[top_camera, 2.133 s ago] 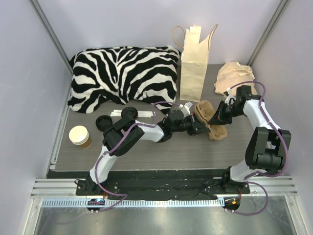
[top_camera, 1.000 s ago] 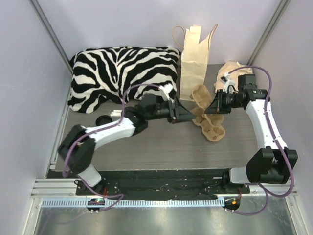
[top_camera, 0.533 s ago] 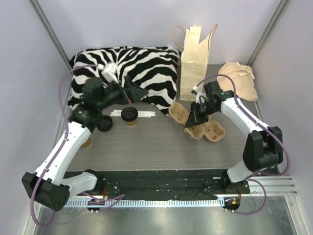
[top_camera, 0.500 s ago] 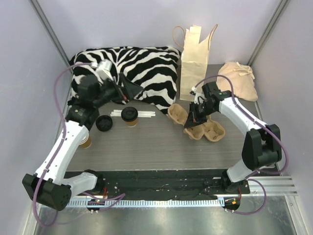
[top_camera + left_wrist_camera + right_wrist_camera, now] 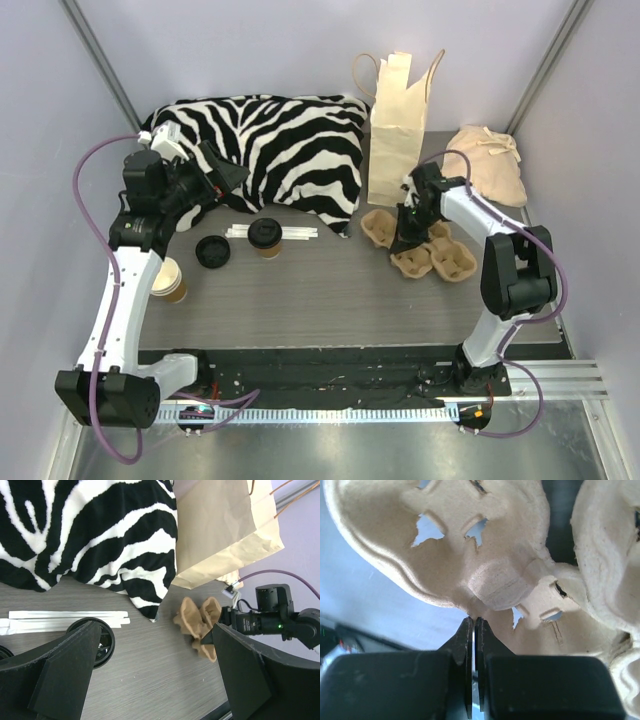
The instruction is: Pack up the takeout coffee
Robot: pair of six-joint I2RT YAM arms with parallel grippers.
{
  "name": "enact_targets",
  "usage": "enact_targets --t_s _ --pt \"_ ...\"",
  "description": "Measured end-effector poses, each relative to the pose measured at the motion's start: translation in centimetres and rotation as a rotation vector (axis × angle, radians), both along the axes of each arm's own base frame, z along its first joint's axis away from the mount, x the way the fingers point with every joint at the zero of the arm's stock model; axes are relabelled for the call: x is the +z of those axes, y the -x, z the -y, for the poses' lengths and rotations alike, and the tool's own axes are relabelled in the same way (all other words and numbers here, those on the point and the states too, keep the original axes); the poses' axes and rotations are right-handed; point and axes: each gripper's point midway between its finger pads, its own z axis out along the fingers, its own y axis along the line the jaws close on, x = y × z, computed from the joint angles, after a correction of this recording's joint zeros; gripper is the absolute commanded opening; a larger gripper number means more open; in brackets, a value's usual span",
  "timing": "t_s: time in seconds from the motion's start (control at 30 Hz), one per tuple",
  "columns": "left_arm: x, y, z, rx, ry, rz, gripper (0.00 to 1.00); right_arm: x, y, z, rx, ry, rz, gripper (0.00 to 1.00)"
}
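On the desk (image 5: 330,300), left of centre, the takeout coffee (image 5: 265,236) stands upright with a black lid on it, well apart from both arms and not yet packed. The left claw (image 5: 222,172) hangs above the zebra cushion (image 5: 270,140) with its fingers spread wide and nothing between them. That looks like readiness to come down on the cup, which its wrist view shows peeking out behind one finger.

The right claw (image 5: 404,238) has its fingers pressed together on the thin rim of the pulp carrier (image 5: 452,263). It is moving the carrier to the right, sockets up, just in front of the paper bag (image 5: 397,140), so that the cup has somewhere to go.

Wrapped straws (image 5: 290,232) lie right behind the coffee, and a flat black lid (image 5: 212,252) sits just beside it. A white-topped cup (image 5: 163,278) stands near the left arm. The cushion's corner juts toward the path between cup and carrier. A cloth pouch (image 5: 488,165) rests by the far right wall, out of the way.
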Motion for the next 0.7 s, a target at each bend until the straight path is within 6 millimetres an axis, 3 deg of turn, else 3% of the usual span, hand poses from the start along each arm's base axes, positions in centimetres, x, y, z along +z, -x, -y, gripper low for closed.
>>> enact_targets --t_s 0.2,0.4,0.6,0.7 --pt "0.1 0.0 -0.1 0.005 0.004 0.001 1.0 -0.5 -2.4 7.8 -0.22 0.074 0.001 0.01" --pt "0.1 -0.1 -0.3 0.01 0.004 0.003 1.0 -1.7 -2.3 14.5 -0.349 0.138 -0.038 0.01" --pt "0.0 -0.4 -1.3 0.038 0.0 0.0 1.0 -0.9 -2.0 19.8 -0.405 0.174 -0.029 0.01" --pt "-0.5 -0.6 -2.6 0.073 0.007 -0.022 1.0 -0.1 -2.5 21.0 -0.394 0.169 0.003 0.01"
